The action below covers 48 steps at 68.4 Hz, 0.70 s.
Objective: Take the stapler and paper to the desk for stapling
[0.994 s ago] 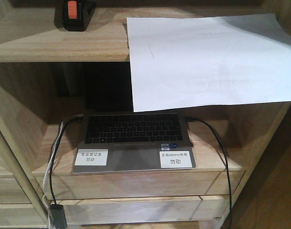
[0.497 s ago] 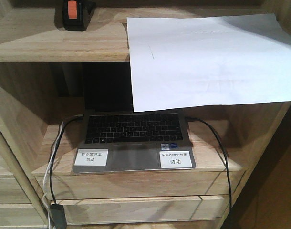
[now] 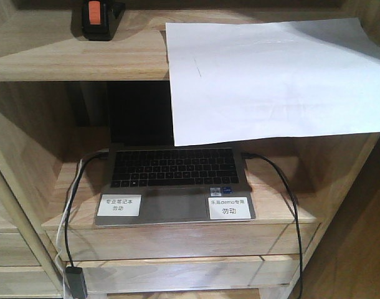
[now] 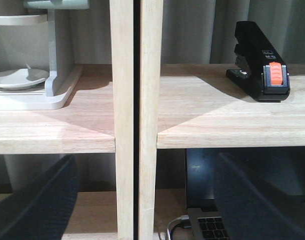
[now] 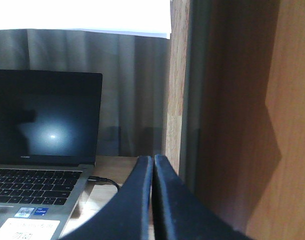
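The black stapler (image 3: pixel 96 18) with its orange-red patch stands at the left of the upper shelf; the left wrist view shows the stapler (image 4: pixel 260 62) up and to the right. My left gripper (image 4: pixel 142 200) is open below shelf level, its dark fingers (image 4: pixel 37 200) straddling two upright wooden posts (image 4: pixel 135 120). The white paper (image 3: pixel 271 81) lies on the right of that shelf and hangs over its front edge; the paper's (image 5: pixel 82 15) lower edge shows above my right gripper (image 5: pixel 153 170), which is shut on nothing beside the laptop. The desk is out of view.
An open laptop (image 3: pixel 174 180) with two white labels sits on the lower shelf, cables (image 3: pixel 289 205) running off both sides. The shelf unit's side wall (image 5: pixel 242 120) stands close on the right. A white rack with a dish (image 4: pixel 22 80) occupies the neighbouring shelf bay.
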### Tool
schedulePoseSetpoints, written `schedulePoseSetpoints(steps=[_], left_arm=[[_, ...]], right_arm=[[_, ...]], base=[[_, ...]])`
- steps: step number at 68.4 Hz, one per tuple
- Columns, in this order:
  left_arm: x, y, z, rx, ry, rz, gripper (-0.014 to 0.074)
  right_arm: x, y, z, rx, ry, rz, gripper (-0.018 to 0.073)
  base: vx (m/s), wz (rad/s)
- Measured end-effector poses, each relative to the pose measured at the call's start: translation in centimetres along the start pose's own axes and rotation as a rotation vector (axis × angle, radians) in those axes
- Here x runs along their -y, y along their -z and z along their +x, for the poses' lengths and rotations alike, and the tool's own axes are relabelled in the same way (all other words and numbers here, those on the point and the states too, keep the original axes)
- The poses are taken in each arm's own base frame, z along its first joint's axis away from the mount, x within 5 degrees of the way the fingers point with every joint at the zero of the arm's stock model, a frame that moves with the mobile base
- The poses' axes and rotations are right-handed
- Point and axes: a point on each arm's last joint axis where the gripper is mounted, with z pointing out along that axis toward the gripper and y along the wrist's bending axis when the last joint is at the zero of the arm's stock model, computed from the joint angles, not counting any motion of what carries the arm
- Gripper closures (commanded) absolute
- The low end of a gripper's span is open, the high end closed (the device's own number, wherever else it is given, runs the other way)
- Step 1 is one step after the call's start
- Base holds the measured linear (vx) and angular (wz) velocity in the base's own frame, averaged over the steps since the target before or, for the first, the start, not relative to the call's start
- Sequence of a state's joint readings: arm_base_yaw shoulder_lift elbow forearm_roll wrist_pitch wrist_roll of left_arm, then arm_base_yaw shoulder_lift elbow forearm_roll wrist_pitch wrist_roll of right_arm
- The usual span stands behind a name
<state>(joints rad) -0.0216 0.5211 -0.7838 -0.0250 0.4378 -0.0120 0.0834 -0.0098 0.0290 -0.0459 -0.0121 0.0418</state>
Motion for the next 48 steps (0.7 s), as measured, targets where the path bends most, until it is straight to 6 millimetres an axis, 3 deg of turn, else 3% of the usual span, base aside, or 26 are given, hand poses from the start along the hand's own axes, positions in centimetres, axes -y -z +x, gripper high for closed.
schedulePoseSetpoints(steps=[15, 28, 42, 48], left_arm=[[1.3, -0.7, -0.3, -0.021, -0.016, 0.124, 0.0052], [3.1, -1.7, -2.3, -0.018, -0.042, 0.264, 0.0052], [5.6, -5.0, -4.5, -0.056, -0.056, 0.355, 0.0052], [6.9, -7.3, -5.2, -0.086, -0.064, 0.374, 0.0052]], right_arm=[[0.0, 0.0, 0.0, 0.0, 0.0, 0.0, 0.0569], [0.0, 0.0, 0.0, 0.0, 0.0, 0.0, 0.0569], [0.0, 0.0, 0.0, 0.0, 0.0, 0.0, 0.0569], [0.0, 0.0, 0.0, 0.0, 0.0, 0.0, 0.0569]], base=[[0.0, 0.0], [0.0, 0.0], [0.0, 0.0], [0.0, 0.0]])
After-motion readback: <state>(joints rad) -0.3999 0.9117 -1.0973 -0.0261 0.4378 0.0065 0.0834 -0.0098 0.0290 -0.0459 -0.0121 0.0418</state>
